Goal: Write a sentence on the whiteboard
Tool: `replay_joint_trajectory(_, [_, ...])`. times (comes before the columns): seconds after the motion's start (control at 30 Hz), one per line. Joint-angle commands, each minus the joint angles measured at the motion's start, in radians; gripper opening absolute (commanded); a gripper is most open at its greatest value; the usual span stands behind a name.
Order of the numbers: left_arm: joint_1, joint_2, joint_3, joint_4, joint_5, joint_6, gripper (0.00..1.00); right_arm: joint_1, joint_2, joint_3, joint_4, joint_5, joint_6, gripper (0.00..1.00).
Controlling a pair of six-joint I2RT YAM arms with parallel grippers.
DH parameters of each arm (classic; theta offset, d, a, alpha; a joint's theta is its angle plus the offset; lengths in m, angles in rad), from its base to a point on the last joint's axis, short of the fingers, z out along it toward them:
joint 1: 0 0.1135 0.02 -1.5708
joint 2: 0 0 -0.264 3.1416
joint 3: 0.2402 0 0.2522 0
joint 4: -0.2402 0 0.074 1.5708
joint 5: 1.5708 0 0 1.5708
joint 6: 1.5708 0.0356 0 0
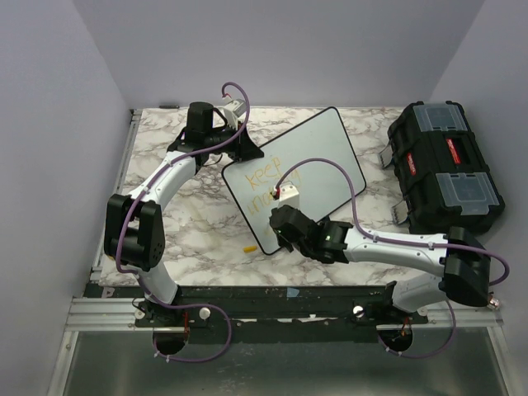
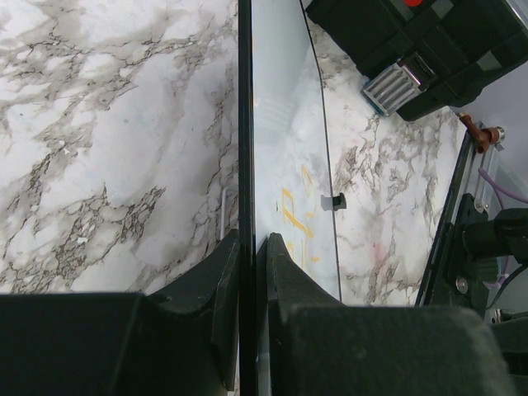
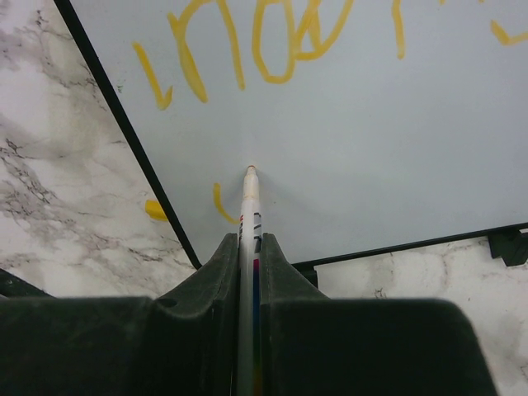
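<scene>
Right claw (image 3: 250, 239): clamped on a thin white marker (image 3: 250, 198), one finger on each side of the barrel, the tip pointing away from the wrist.
Marker tip: it met the whiteboard (image 3: 388, 148) near the board's near rim, as far as the right wrist view showed, just beside a short curved yellow stroke.
Left claw (image 2: 252, 241): clamped on the whiteboard's thin black rim, one finger on each face, so the left wrist camera saw the board edge-on.
Board position: it lay slantwise across the middle of the marble worktop (image 1: 190, 223), with the Left claw at its far left corner and the Right claw over its near left part.
Sentence (image 1: 268, 180): the sentence stood in yellow-orange letters on the left half of the board. "keep" read clearly as the top line. The second line ran just above the marker tip and was partly hidden under the Right claw in the top view.
Yellow cap (image 3: 154, 209): a small yellow piece lay on the worktop just outside the board's rim, near the Right claw.
Toolbox (image 1: 445, 165): black, at the right of the worktop, apart from the board.
</scene>
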Motion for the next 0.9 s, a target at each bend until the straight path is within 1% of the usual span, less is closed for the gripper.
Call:
replay_joint_trajectory(0.0, [-0.039,0.018,-0.028,-0.055,0.038,0.103,0.0,0.001,0.028,0.036,-0.004,0.039,-0.01,0.01])
replay_joint_trajectory(0.53, [-0.039,0.016,-0.029,-0.054,0.038,0.103,0.0,0.001,0.0,-0.042,-0.01,-0.032,0.05,0.01])
replay_joint_trajectory(0.87, [-0.039,0.018,-0.028,-0.055,0.037,0.103,0.0,0.001,-0.027,-0.081,-0.02,-0.05,0.072,0.01])
